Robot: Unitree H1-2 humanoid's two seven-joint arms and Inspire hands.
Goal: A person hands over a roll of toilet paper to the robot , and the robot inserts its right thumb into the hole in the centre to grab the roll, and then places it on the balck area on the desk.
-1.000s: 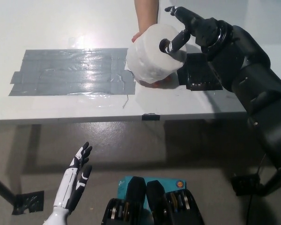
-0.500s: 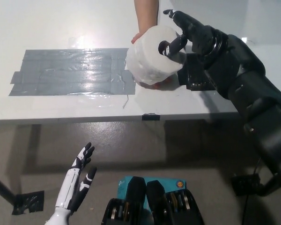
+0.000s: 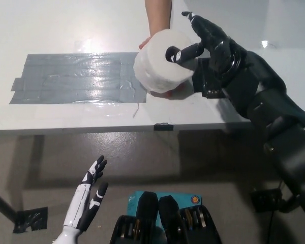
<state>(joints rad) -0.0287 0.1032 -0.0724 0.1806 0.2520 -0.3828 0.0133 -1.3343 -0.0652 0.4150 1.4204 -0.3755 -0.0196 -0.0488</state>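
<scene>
A white roll of toilet paper (image 3: 155, 66) is held up over the desk by a person's hand (image 3: 169, 93), whose forearm (image 3: 157, 18) comes in from the top. My black right hand (image 3: 211, 40) is at the roll's right side. Its thumb reaches into the centre hole (image 3: 171, 53), while the other fingers stretch apart above the roll without closing on it. A small black patch (image 3: 216, 86) lies on the desk just below that hand, partly hidden by it. My white left hand (image 3: 86, 203) rests open at the lower left, below the desk.
A wide strip of dark grey tape (image 3: 76, 79) covers the left half of the white desk (image 3: 66, 119). A small black clip (image 3: 163, 126) sits on the desk's front edge. The floor below shows a tape piece (image 3: 28, 218).
The roll has shifted a little to the left and turned its hole more toward me. My right hand followed, and the thumb sits deeper in the hole.
</scene>
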